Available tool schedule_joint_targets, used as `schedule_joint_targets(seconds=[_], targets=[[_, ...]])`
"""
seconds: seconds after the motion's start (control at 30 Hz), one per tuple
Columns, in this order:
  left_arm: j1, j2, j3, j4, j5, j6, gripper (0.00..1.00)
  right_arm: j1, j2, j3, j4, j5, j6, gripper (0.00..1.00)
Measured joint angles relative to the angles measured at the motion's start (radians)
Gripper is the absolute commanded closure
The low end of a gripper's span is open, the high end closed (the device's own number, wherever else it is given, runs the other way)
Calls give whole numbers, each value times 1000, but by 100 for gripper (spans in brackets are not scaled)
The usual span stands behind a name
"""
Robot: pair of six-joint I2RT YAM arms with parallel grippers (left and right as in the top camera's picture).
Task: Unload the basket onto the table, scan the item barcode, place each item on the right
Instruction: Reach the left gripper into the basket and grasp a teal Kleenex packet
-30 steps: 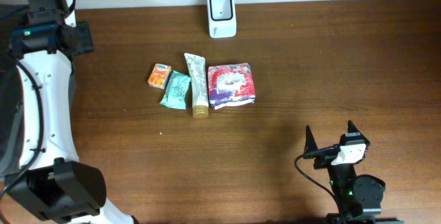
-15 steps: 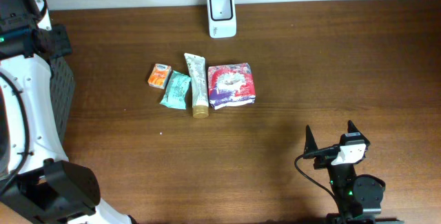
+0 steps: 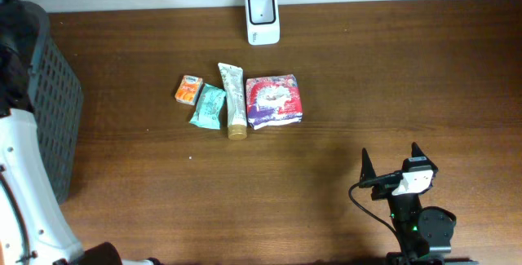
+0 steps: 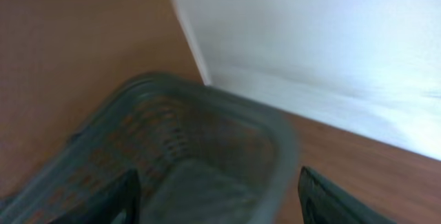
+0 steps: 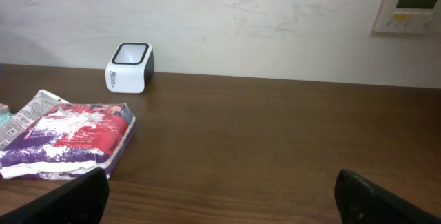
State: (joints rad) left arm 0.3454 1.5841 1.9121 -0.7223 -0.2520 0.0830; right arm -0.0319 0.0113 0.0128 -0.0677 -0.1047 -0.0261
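Checking the right pincer (image 3: 391,161) first: its two fingers stand wide apart w/ nothing btwn them, low down near the front edge of the table (image 3: 383,69). Straight ahead of it is bare wood all the way to the back edge where the table meets the wall, so lots of room there, and off to its right too.

Ahead and to its left sit the items, 4 total, lined up side by side. The red/purple bag (image 3: 275,100) is nearest the pincer. Next is a tube (image 3: 234,100) right up against the bag's edge (can't tell if touching), then a teal packet (image 3: 208,106) just beside the tube, and a small orange box (image 3: 188,90) furthest out.

Further ahead past the bag, right by the wall, is the scanner (image 3: 262,6). Just 1 of those, white w/ a dark face, well apart from the row, w/ an open strip of wood btwn them.

Left pincer (image 4: 217,207): wrist cam is blurry, but both fingertips (image 4: 110,200) show well apart, nothing clamped btwn them afaict. Right below it is 1 dark mesh basket (image 3: 57,94), rim curving under the fingers. There's a pale smudge at the bottom, can't tell what. The basket hugs the table's left edge, way off from the items.
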Motion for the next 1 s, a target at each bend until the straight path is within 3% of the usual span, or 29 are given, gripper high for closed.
schedule_joint_targets(seconds=[0.1,0.2,0.27,0.33,0.43,0.6,1.0], targets=[[132,82,3,-124,-166,32,18,0,0,0,0,0,1,1],[273,194,-5,-172,-183,72,13,0,0,0,0,0,0,1],[359,227,-11,-177,-117,116,11,0,0,0,0,0,0,1],[420,238,-48,-167,35,194,0,0,0,0,0,0,0,1],[448,248,-219,-113,118,361,1,0,0,0,0,0,1,1],[450,266,-489,140,-71,433,1,0,0,0,0,0,0,1],[539,389,-550,264,-132,586,7,0,0,0,0,0,0,1]])
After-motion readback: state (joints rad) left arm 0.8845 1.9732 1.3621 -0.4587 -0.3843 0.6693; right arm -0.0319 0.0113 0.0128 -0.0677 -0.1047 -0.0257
